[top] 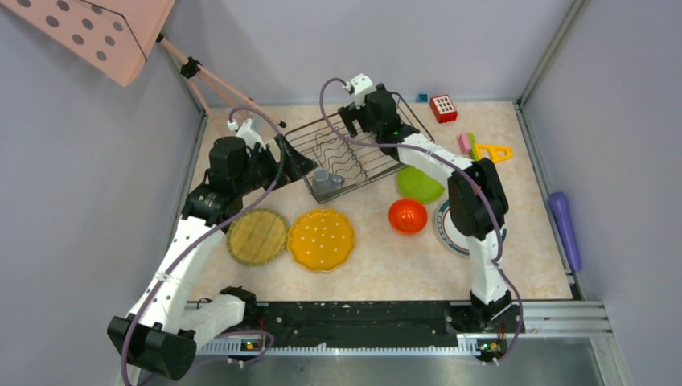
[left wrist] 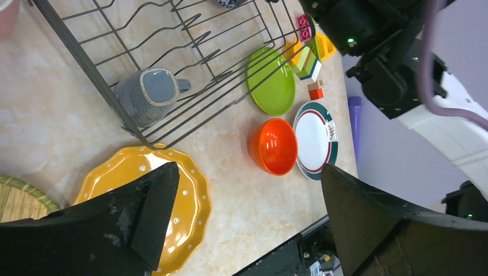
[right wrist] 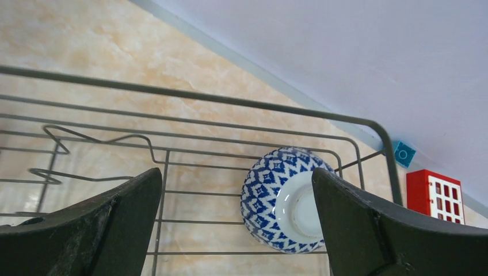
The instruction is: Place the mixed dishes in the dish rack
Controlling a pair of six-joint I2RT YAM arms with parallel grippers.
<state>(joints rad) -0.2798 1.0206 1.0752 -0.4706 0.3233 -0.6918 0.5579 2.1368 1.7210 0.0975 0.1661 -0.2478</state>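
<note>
Right wrist view: the right tool [right wrist: 236, 172] is released above a blue-and-white patterned bowl [right wrist: 270, 201] in the far right corner of the dark wire dish rack [right wrist: 230, 100]; the left tool [left wrist: 248, 167] is released too.

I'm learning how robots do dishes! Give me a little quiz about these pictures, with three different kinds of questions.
1. True or false: the grey mug sits inside the dish rack.
2. Which dish is just below the open right gripper? A orange-red bowl, B patterned bowl, C lime green plate.
3. How many yellow scalloped plates lie on the table?

Key: 1 true; 2 B; 3 one.
</note>
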